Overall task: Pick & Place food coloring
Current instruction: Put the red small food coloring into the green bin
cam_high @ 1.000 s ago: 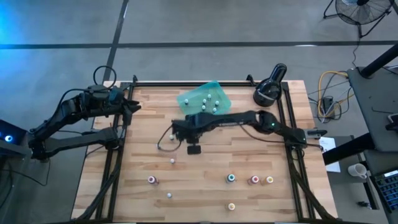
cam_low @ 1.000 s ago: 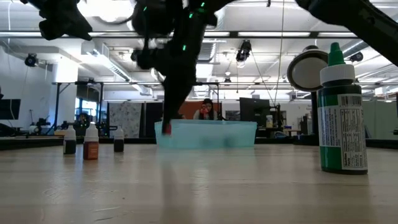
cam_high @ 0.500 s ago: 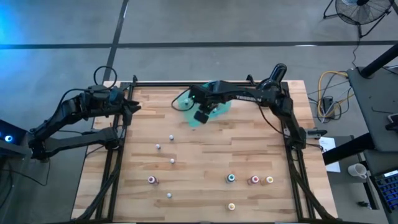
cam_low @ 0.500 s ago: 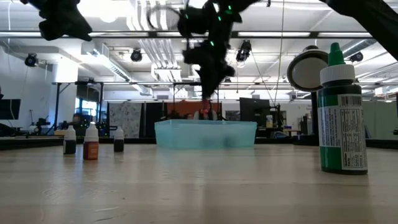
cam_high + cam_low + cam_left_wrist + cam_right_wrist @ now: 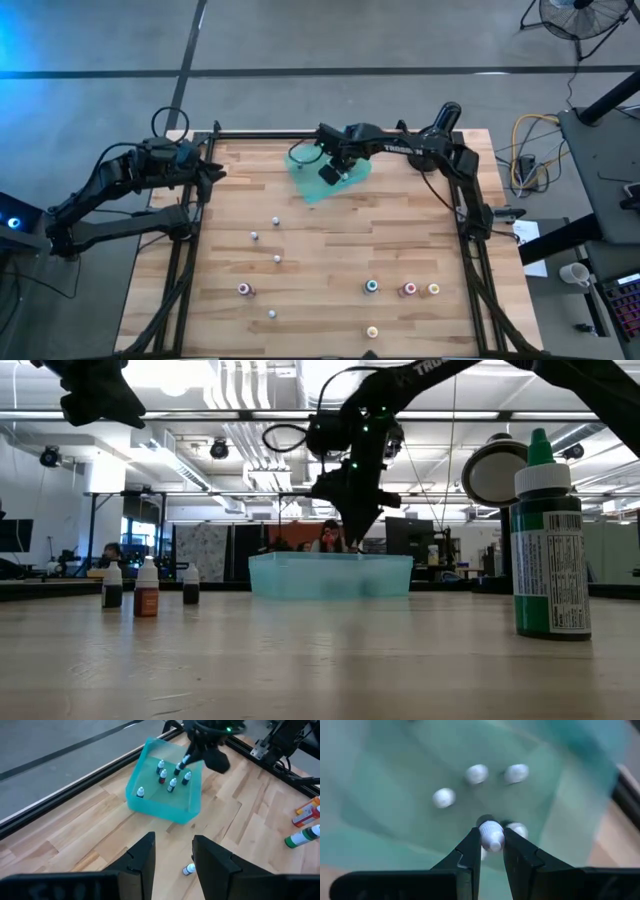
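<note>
Pinching a tiny white-capped bottle (image 5: 491, 835) by its cap, your right arm's two dark fingers (image 5: 469, 851) press against it from both sides, directly above the translucent teal rectangular plastic tray (image 5: 303, 175). Below the held bottle you can see more white caps standing inside the tray, one of them (image 5: 518, 830) just beside the fingers and three others (image 5: 476, 773) farther off across the tray floor. From your left wrist camera the same right gripper (image 5: 183, 764) hangs over the tray among roughly five small bottles (image 5: 172, 784) standing in it.

Looking level across the tabletop (image 5: 320, 660), you find the right gripper (image 5: 353, 537) pointing down at the tray's rim, its arm reaching in from the tabletop's far right corner beside a black round lamp-like device (image 5: 433, 145).

Outside the tray, you still have loose bottles on the wooden tabletop: three small white-capped ones (image 5: 276, 221) near the middle, a pink one (image 5: 243, 290) and another white-capped one (image 5: 271, 314) toward the near left, and a teal (image 5: 371, 287), a pink (image 5: 409, 290), an orange (image 5: 433, 289) and a yellow one (image 5: 372, 332) toward the near right. A green bottle (image 5: 547, 550) stands close to the low camera.

Your left gripper (image 5: 212, 170) waits at the tabletop's far left edge, its fingers (image 5: 142, 860) spread apart and holding nothing.
</note>
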Robot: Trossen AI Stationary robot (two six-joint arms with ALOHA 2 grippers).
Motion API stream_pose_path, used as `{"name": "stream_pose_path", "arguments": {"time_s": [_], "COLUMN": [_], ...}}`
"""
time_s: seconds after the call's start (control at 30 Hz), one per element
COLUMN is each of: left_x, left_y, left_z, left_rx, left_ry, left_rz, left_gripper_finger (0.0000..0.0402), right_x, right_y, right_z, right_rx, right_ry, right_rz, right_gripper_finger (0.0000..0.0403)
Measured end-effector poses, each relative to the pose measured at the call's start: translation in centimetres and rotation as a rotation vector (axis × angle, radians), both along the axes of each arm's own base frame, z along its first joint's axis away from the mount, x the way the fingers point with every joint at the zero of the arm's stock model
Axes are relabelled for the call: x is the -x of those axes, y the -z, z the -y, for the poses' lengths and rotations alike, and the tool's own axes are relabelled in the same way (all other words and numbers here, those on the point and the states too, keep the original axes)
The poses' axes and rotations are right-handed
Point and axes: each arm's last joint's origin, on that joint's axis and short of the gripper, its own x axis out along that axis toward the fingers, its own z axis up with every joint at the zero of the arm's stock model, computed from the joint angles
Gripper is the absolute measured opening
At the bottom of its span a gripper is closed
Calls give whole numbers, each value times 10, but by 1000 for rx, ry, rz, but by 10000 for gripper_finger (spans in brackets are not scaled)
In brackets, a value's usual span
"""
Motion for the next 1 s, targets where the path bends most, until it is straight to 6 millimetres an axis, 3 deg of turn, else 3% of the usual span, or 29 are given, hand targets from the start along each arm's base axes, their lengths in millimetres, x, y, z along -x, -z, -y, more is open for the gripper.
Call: {"name": "stream_pose_path", "arguments": {"time_s": [0.4, 0.57, 1.0], "left_x": [-3, -6, -12], "left_y": [0, 1, 2], "left_z": [-2, -4, -7], "left_rx": [-4, -15, -12], "left_ry": [2, -17, -17], "left_rz": [-5, -20, -28], "left_gripper_finger": [103, 103, 103], "right_x": [23, 24, 31], "right_y": [1, 8, 38], "right_z": [51, 58, 56], "right_rx": [-12, -16, -24], "right_ry": [295, 394, 535], "right_rz": [53, 116, 131], "right_gripper_finger": [57, 57, 57]}}
